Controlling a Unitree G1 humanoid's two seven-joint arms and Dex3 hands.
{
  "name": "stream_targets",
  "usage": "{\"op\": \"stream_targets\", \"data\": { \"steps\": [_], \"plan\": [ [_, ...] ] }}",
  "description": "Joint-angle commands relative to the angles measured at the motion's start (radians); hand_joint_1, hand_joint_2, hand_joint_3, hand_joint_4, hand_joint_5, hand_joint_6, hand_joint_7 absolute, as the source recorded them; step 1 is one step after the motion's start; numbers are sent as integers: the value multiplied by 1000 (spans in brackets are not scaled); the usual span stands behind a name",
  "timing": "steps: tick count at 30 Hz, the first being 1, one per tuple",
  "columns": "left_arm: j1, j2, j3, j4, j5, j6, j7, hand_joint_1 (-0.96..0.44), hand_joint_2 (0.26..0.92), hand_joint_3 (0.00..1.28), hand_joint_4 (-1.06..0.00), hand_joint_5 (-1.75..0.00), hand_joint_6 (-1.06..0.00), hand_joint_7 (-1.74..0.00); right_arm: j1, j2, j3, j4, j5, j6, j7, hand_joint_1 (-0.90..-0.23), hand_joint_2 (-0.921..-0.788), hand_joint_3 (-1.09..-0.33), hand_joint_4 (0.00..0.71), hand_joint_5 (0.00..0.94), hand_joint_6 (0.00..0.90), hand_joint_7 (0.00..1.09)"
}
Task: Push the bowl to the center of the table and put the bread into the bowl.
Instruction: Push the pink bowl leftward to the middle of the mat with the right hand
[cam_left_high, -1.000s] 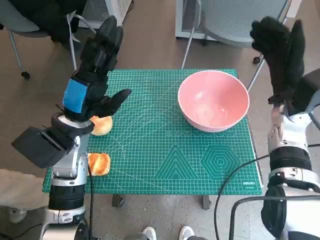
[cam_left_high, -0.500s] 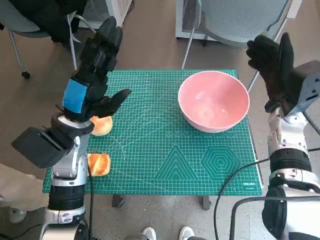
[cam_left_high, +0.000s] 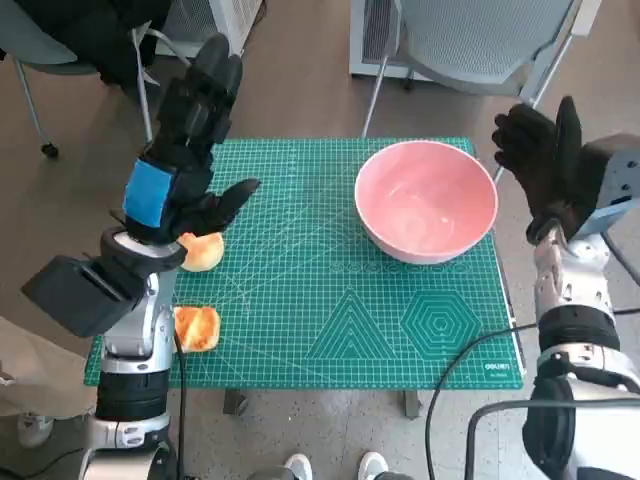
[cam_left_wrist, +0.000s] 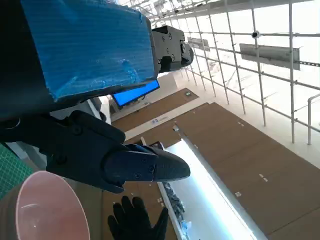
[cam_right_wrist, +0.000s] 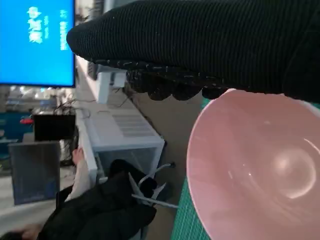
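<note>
An empty pink bowl (cam_left_high: 427, 200) sits at the far right of the green cutting mat (cam_left_high: 310, 300); it also shows in the right wrist view (cam_right_wrist: 255, 165) and the left wrist view (cam_left_wrist: 45, 210). Two pieces of bread lie at the mat's left: one (cam_left_high: 205, 250) partly under my left hand, another (cam_left_high: 198, 327) near the front edge. My left hand (cam_left_high: 180, 150) hovers raised over the mat's left side, fingers spread, holding nothing. My gloved right hand (cam_left_high: 545, 165) is upright just right of the bowl, fingers apart, well above rim height without clear contact.
Chair legs (cam_left_high: 380, 90) and a chair seat (cam_left_high: 480, 40) stand behind the table. A black cable (cam_left_high: 470, 360) runs over the front right corner. A person's shoes (cam_left_high: 330, 467) show below the table's front edge. A seated person (cam_right_wrist: 100, 200) appears in the right wrist view.
My right hand has come down and inward, from high beside the table to right of the bowl, still well above its rim. The left hand, bowl and bread have not moved.
</note>
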Motion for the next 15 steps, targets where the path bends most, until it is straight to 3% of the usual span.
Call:
{"op": "stream_targets", "data": {
  "steps": [1,15],
  "plan": [
    [9,12,7,-11,0,-4,1,-730,921,292,-16,0,-36,-226,42,8,0,14,-11,33,-19,-587,-921,-877,70,3,41,264],
    [13,17,5,-17,5,4,8,-733,921,294,-15,0,-34,-224,56,7,1,14,-15,53,-36,-552,-921,-907,60,0,52,239]
  ]
}}
